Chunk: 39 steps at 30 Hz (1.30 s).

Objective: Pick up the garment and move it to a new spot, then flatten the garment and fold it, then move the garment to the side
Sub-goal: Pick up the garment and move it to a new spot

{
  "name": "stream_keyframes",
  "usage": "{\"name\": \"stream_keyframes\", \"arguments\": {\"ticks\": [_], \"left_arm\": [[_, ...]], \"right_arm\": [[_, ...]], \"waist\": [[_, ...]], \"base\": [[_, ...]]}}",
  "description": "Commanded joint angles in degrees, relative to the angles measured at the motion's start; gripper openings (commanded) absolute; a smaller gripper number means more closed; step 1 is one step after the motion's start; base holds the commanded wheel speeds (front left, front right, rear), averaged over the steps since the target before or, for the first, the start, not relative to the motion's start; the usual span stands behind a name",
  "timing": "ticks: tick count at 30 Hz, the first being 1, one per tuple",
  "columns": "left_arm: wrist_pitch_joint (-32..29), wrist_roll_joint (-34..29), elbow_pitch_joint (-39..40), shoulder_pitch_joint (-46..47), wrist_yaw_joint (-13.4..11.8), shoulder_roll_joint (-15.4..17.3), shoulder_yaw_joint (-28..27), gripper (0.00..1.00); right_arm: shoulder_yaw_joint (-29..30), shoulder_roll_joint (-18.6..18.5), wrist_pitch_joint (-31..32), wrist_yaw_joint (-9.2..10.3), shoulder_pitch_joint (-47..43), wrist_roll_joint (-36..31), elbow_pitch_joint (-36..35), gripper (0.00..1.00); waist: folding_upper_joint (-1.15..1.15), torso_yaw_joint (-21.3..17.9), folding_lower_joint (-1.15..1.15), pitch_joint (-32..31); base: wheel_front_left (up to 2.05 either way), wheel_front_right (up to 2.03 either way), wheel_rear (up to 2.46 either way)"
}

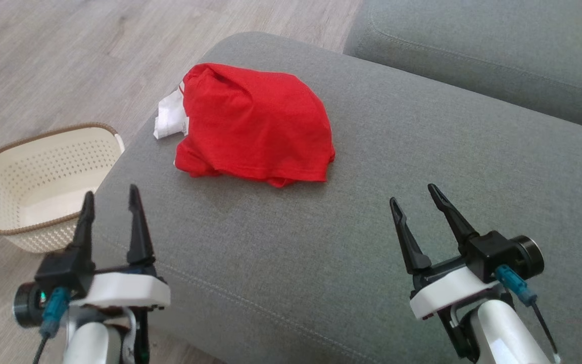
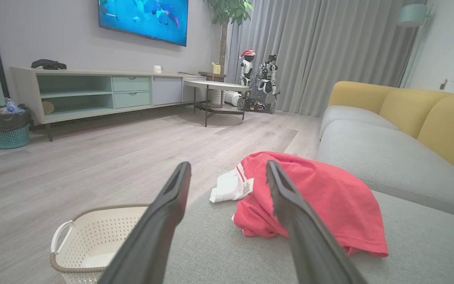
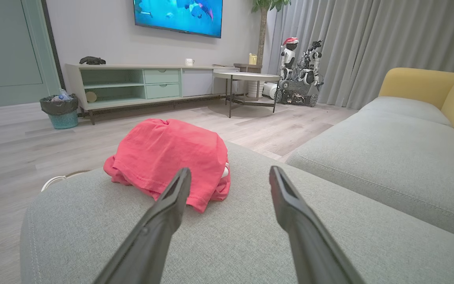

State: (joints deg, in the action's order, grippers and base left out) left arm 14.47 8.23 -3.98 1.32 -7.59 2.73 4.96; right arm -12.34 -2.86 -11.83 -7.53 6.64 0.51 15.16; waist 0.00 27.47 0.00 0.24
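A crumpled red garment (image 1: pixel 255 124) lies on a grey sofa cushion (image 1: pixel 321 242), toward its far left part, with a patch of white fabric (image 1: pixel 170 119) poking out at its left edge. Both pincers hover over the near part of the cushion, well apart from the garment: the left gripper (image 1: pixel 110 192) is near the cushion's left edge and the right gripper (image 1: pixel 413 193) is further right. Each has its two dark fingers spread wide and nothing between them. On the wooden floor (image 1: pixel 43 60) just left of the cushion stands a cream perforated basket (image 1: pixel 48 134) with a brown woven rim. The head view looks down and takes in only the sofa, basket and floor, while the wrist views open onto the room beyond: a wall-mounted television (image 2: pixel 144 17), a long low cabinet (image 2: pixel 93 90) with pale green drawers, a round table (image 2: pixel 215 85), grey curtains (image 2: pixel 321 51), another robot (image 2: pixel 260 83) parked by them, and yellow backrests (image 2: pixel 408 106) on the sofa. The left wrist view shows the white patch and a printed label on it clearly; from the right wrist the red cloth covers nearly all of it, and of the basket only a sliver of handle shows past the cushion's edge.
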Motion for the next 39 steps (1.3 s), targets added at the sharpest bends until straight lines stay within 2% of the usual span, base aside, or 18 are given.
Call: {"name": "stream_keyframes", "arguments": {"ticks": [1,8,15,20,26,34,39], "left_arm": [[0.5,0.0,2.2,1.7,-0.1,0.2,-2.2,1.00],[0.5,-0.4,2.3,2.8,0.9,0.2,-4.9,1.00],[0.5,0.3,-1.4,8.5,4.4,2.2,-7.3,1.00],[-0.5,1.4,-7.7,14.5,7.2,4.5,-7.1,1.00],[-7.4,4.6,-15.9,23.7,11.0,5.9,-6.1,1.00],[-13.9,7.8,-27.0,34.7,13.7,8.3,-4.7,1.00],[-16.3,8.2,-35.5,41.9,14.1,10.6,-3.8,1.00]], "right_arm": [[-1.3,-0.1,-0.4,0.04,3.1,0.5,-1.7,1.00],[-1.4,-0.1,-0.3,0.04,3.7,0.5,-2.1,1.00],[2.3,0.0,0.6,0.04,3.7,-0.6,-4.9,1.00],[4.9,0.0,1.5,0.04,3.8,-1.8,-7.7,1.00],[6.8,0.0,3.7,0.04,4.8,-4.2,-13.3,1.00],[6.4,0.0,6.8,0.04,6.2,-6.3,-20.2,1.00],[5.1,0.0,8.3,0.04,7.2,-6.9,-23.2,1.00]], "waist": [[0.00,-0.1,0.00,0.0],[0.00,-1.7,0.00,1.5],[0.00,-4.1,0.00,5.1],[0.00,-6.0,0.00,8.2],[0.00,-8.0,0.00,12.8],[0.00,-10.9,0.00,17.9],[0.00,-13.3,0.00,20.8]], "base": [[0.00,0.00,0.00],[0.00,0.00,0.00],[0.00,0.00,0.00],[0.00,0.00,0.00],[0.00,0.00,0.00],[0.00,0.00,0.00],[0.00,0.00,0.00]]}}
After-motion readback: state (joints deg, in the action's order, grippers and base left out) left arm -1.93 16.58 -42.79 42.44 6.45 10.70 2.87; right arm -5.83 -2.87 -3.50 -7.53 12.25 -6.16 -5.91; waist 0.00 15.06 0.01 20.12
